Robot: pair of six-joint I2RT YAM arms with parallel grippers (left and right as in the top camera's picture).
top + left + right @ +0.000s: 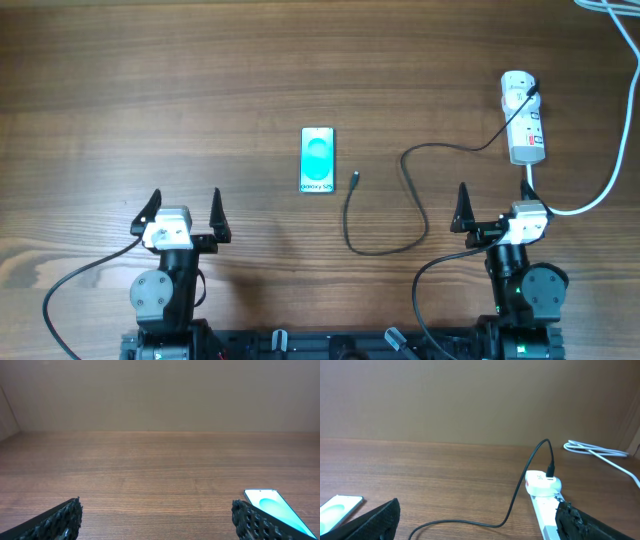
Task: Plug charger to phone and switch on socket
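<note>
The phone (317,159) lies flat mid-table with its cyan screen up; it also shows in the left wrist view (277,507) and the right wrist view (337,510). The charger's black cable (445,146) (519,490) runs from the white socket (523,118) (545,495) at the far right and loops back to its connector tip (356,180), which lies just right of the phone. My left gripper (185,196) (157,512) stands open and empty, nearer than the phone and to its left. My right gripper (497,195) (477,515) is open and empty just short of the socket.
A thick white cord (610,190) (600,452) curves from the socket's near end out to the table's far right corner. The wooden table (150,90) runs to a plain wall at the back.
</note>
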